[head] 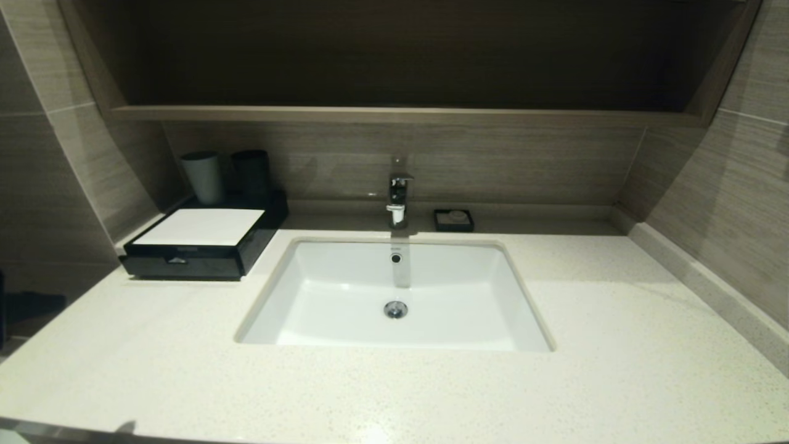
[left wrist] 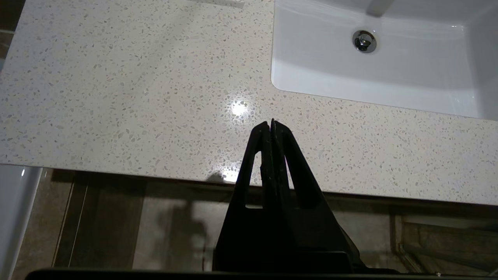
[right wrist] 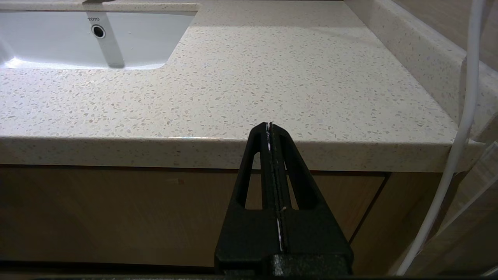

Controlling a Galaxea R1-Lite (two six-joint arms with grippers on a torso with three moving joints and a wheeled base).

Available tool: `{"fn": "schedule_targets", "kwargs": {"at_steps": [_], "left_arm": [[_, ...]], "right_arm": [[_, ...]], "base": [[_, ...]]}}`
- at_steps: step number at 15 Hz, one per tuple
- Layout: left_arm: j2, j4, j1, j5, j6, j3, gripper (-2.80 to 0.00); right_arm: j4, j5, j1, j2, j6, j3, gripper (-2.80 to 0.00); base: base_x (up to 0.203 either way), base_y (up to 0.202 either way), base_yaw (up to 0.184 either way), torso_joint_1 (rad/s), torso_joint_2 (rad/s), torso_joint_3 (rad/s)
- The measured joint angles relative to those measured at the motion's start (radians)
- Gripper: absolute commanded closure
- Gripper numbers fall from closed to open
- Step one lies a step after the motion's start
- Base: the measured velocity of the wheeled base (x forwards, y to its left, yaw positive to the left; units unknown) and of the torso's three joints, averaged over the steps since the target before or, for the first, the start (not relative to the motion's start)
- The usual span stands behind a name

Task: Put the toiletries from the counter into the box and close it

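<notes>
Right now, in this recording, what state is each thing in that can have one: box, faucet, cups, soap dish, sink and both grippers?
box: drawer shut, white top panel in place.
faucet: no water running.
two cups: upright behind the box.
soap dish: holds a pale bar.
sink: nothing in it, drain unplugged.
left gripper: shut, holding nothing, at the counter's front edge.
right gripper: shut, holding nothing, at the front edge.
toiletries: none in view.
</notes>
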Motion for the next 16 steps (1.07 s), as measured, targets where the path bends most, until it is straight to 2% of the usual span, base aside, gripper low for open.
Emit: {"fn": "schedule_targets", "kwargs": {"at_steps": [6,11,16], "left_arm": [[-0.091,0.0,0.0,-0.001,0.005,0.037,0.0],[-0.214,-0.002,0.0,0.001,0.04,0.075,0.0],[-0.304,-0.048,0.0,0.001,0.042,0.131,0.0]], "right_arm": [[0.0,0.0,0.0,0.0,0.0,0.0,0.0],[0.0,0.0,0.0,0.0,0.0,0.0,0.0],[0.0,0.0,0.0,0.0,0.0,0.0,0.0]], "base": [[0.0,0.0,0.0,0.0,0.0,0.0],[0.0,0.0,0.0,0.0,0.0,0.0],[0.0,0.0,0.0,0.0,0.0,0.0]]}}
